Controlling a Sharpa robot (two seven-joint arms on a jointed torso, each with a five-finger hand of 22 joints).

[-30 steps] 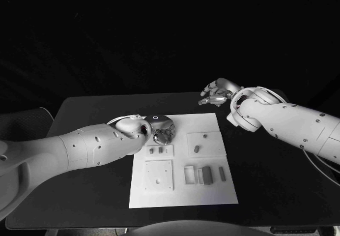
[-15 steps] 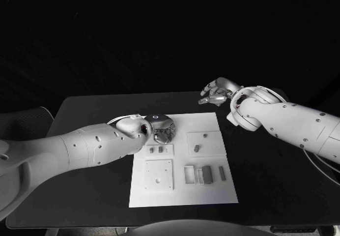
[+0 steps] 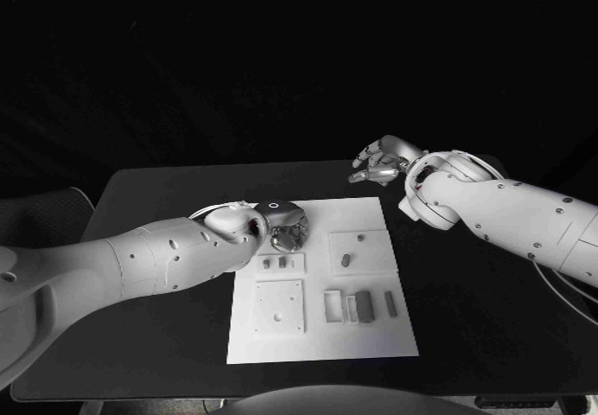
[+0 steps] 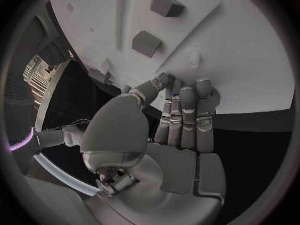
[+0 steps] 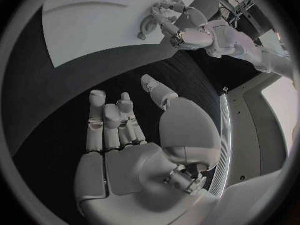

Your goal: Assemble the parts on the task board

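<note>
Several small parts (image 3: 343,258) on task board (image 3: 374,337): likely light, rigid, slippery; pinch across flat sides. Left hand (image 3: 287,229) empty, fingers curled; right hand (image 3: 384,162) empty, spread.

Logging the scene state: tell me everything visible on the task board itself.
The task board is a flat white rectangular plate, matte, lying on the black table with its long side running away from the robot. Its surface carries several raised square and rectangular fixtures, some with small dark parts standing in them. The left hand is at its far left corner; contact cannot be told. The right hand is off the board, beyond its far right corner.
</note>
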